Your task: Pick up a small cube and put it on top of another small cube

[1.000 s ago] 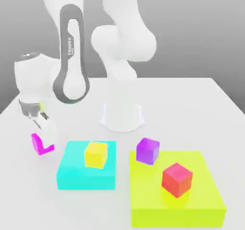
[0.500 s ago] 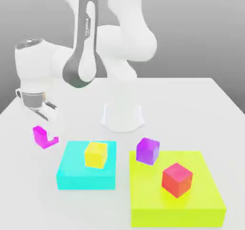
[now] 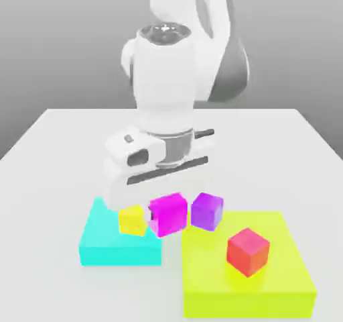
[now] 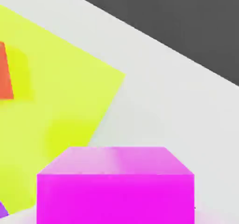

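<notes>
The small magenta-pink cube (image 3: 171, 211) hangs just under my hand, between a yellow cube (image 3: 132, 220) and a violet-purple cube (image 3: 206, 210). My gripper (image 3: 167, 215) is shut on it, and the hand's white body hides most of the fingers. The yellow cube rests on a flat cyan block (image 3: 107, 248). The violet-purple cube sits at the far corner of a flat lime block (image 3: 271, 288). In the hand view the magenta cube (image 4: 115, 188) looms close, with the lime block (image 4: 56, 101) beneath and beyond it.
A red cube (image 3: 247, 251) stands on the lime block; its edge (image 4: 4, 73) appears in the hand view. The white table (image 3: 60, 139) stretches behind the blocks, and the arm's body rises above the middle of the scene.
The hand has carried the magenta cube from the table at the exterior view's left over to the middle, between the yellow and violet-purple cubes. The arm has swung round with it.
</notes>
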Controlling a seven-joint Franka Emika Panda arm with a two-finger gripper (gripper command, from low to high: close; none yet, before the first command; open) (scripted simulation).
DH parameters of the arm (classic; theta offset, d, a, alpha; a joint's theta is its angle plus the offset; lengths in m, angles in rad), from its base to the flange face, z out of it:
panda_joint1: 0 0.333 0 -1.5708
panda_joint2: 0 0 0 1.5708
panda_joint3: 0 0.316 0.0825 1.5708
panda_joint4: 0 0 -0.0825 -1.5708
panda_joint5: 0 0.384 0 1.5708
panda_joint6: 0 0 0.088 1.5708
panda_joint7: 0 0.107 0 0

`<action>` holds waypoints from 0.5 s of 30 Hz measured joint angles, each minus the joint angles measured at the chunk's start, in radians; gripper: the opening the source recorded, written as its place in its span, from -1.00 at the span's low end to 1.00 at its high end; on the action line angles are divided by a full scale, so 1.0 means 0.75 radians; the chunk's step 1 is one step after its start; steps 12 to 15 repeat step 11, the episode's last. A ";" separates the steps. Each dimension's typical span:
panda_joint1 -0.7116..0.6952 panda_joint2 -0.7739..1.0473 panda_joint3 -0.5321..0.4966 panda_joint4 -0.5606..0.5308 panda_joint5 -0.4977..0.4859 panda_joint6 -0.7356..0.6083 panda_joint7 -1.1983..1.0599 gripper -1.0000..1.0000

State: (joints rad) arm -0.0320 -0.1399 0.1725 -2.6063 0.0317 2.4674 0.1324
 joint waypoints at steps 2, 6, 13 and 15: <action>0.080 -0.005 0.063 0.045 0.022 -0.050 -0.103 -1.00; 0.124 0.143 0.103 0.039 -0.018 0.103 -0.125 -1.00; 0.125 0.178 0.096 0.032 -0.035 0.143 -0.114 1.00; 0.125 0.178 0.096 0.032 -0.035 0.143 -0.114 1.00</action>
